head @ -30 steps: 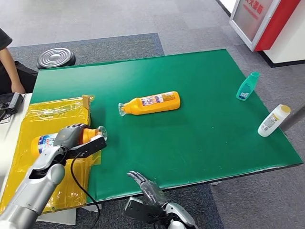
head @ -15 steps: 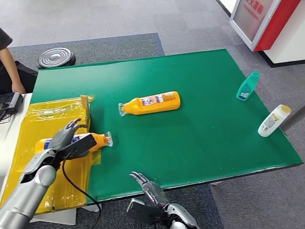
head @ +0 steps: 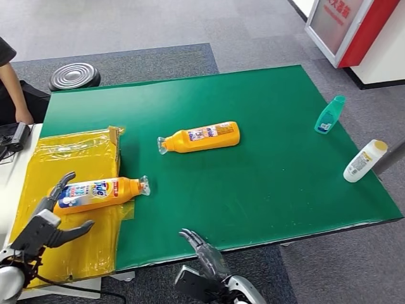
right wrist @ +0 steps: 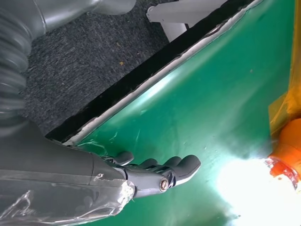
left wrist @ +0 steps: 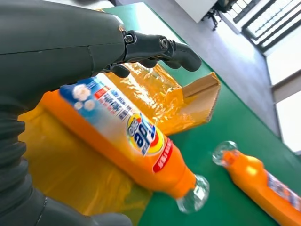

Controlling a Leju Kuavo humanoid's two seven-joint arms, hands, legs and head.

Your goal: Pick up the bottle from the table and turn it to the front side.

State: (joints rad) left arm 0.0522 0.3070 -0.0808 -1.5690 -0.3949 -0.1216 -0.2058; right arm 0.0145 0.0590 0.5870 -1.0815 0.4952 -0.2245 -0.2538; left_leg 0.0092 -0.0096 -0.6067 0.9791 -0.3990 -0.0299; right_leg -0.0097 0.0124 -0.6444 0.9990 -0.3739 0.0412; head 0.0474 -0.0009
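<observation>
Orange bottle [head: 98, 192] lies on its side at the left end of the green tabletop [head: 267, 177], body on the yellow plastic-wrapped sheet [head: 67, 158], clear cap end over the sheet's right edge, pointing toward the table's middle. Printed label faces up; in the left wrist view the bottle [left wrist: 131, 146] shows its logo plainly. Left hand [head: 45, 221] sits near the front left corner, just beside the bottle's base end, fingers spread apart, holding nothing; fingers [left wrist: 160, 47] arch above the bottle without touching it. Right hand [head: 205, 256] hangs at the front edge near its middle, above table level, fingers [right wrist: 170, 169] loosely extended together, nothing in them. Second orange bottle [head: 200, 137] lies on its side near the tabletop's centre. Teal bottle [head: 330, 114] near the right edge toward the far corner; white bottle with yellow cap [head: 364, 159] at the right edge.
</observation>
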